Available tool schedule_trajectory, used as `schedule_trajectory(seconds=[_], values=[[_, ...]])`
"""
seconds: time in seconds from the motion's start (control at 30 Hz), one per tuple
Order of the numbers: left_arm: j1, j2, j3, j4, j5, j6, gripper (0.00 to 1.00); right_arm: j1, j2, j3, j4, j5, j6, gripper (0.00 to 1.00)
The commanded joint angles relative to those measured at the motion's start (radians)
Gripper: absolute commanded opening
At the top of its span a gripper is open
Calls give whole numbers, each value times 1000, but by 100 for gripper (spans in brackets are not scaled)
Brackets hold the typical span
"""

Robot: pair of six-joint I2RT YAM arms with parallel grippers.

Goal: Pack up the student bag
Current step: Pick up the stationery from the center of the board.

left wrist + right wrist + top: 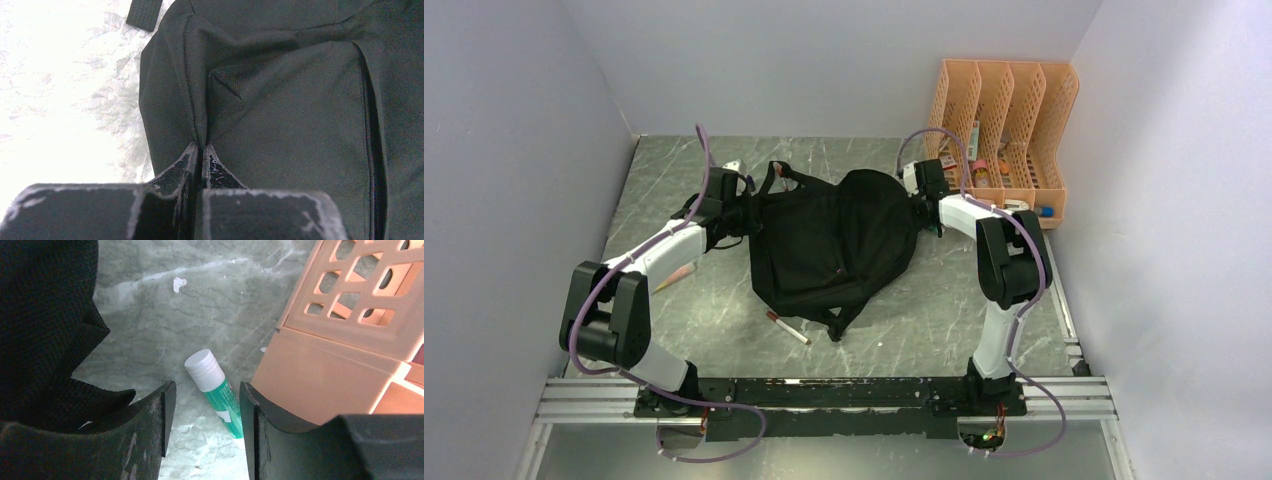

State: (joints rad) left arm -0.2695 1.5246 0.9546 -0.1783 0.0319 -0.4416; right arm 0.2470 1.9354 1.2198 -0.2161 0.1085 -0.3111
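Top external view, starting at 6 o'clock: the left arm [639, 270] and the right arm [1004, 262] rise from the metal rail [844, 395] at the table's near edge. Beyond it a pen [787, 327] lies on the grey marbled table [724, 320], just beside the 7 o'clock end of the student bag [834, 240]. The bag lies flat in the middle of the table with its rounded top toward 1 o'clock. The left arm reaches its 10 o'clock edge and the right arm its 2 o'clock edge. An orange file organiser [1004, 130] stands in the far corner at 2 o'clock.

Left wrist view: the left gripper [201, 150] is clenched on a fold of the bag's black fabric, its tips pressed together, and a crease runs from them toward 12 o'clock. A zip [372, 150] runs along the 3 o'clock side. A strap end [145, 12] lies on the bright table at 11 o'clock.

Right wrist view: the right gripper [207, 387] hangs over the table with its jaws spread, grasping nothing. Between and beyond them lies a green glue stick [222, 400], white cap pointing to 11 o'clock, its other end hidden behind one finger. Bag fabric fills 9 o'clock, and the organiser stands at 2 o'clock.
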Motion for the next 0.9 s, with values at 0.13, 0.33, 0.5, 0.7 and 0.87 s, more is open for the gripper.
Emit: schedule_trajectory(seconds=[0.13, 0.33, 0.5, 0.7, 0.87], values=[[9, 7, 6, 65, 31, 6, 5, -7, 55, 71, -129, -82, 70, 44], [9, 6, 9, 60, 24, 9, 5, -4, 77, 106, -288, -77, 300, 27], [9, 5, 12, 56, 23, 12, 5, 19, -47, -67, -248, -88, 471, 24], [9, 9, 15, 57, 36, 11, 5, 20, -263, -332, -162, -48, 612, 23], [9, 11, 20, 60, 45, 20, 5, 21, -350, -406, -182, -41, 655, 38]])
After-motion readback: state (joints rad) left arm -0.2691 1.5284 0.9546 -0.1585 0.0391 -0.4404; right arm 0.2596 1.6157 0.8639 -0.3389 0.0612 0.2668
